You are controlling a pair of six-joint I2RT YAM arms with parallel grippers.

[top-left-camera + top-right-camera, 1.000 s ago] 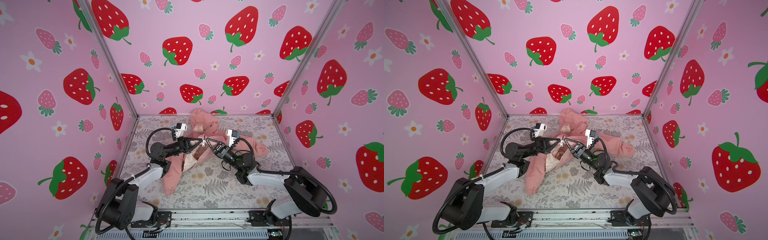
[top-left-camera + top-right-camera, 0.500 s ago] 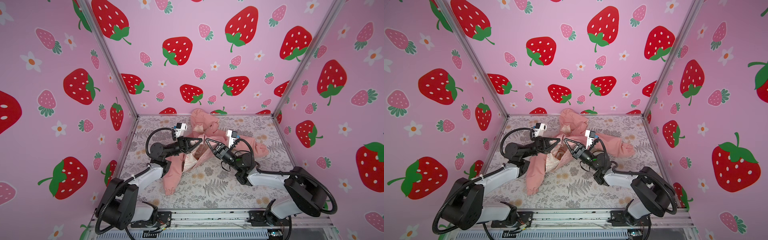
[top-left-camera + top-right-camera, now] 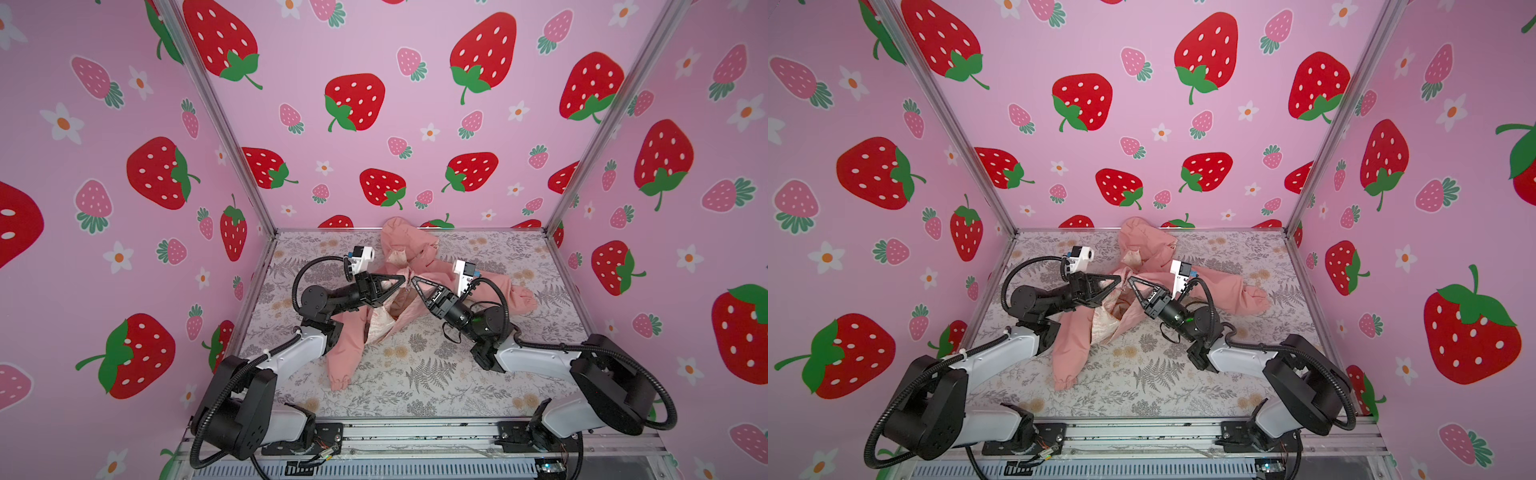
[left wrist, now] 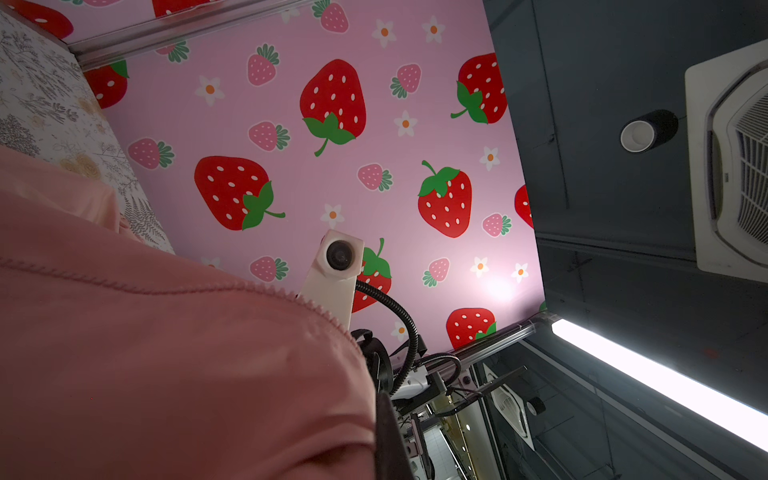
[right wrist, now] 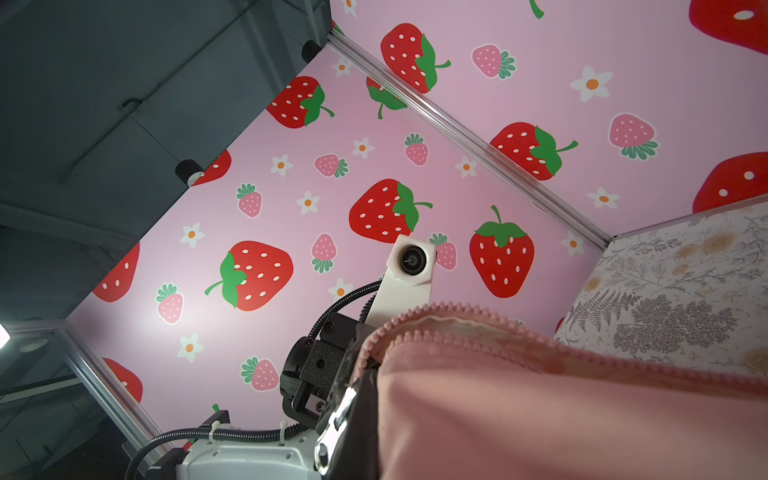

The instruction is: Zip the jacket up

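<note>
The salmon-pink jacket lies unzipped on the floral table, hood toward the back wall, cream lining showing at the open front. My left gripper and right gripper meet tip to tip above the open front. Each is shut on one front edge of the jacket and holds it lifted. In the left wrist view pink fabric with zipper teeth covers the jaws. In the right wrist view a silver zipper pull hangs beside my dark finger, under the toothed edge.
Strawberry-print walls close the table on three sides. One sleeve runs toward the front left beside the left arm, the other reaches right behind the right arm. A metal rail runs along the front edge.
</note>
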